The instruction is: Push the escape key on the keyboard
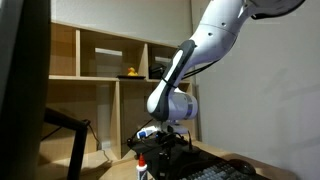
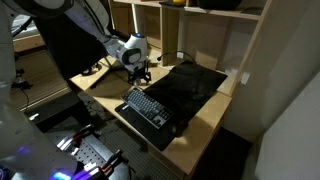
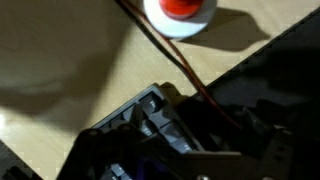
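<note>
On the mat point(image 2: 195, 85): keyboard point(image 2: 146, 107), long axis along the mat's edge.
Gripper point(image 2: 142, 75) near its far end, perhaps apart; grip unclear.

Office or lab workspace: wooden desk point(image 2: 208, 120), keyboard point(image 2: 146, 107), open wooden cubby shelves point(image 1: 110, 78), lit electronics gear point(image 2: 85, 155) alongside.

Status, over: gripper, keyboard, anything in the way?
Gripper low, jaw state unclear. Keyboard appears not yet touched, gripper just beyond its far end. Glue bottle stands close by the gripper, off the keyboard.
</note>
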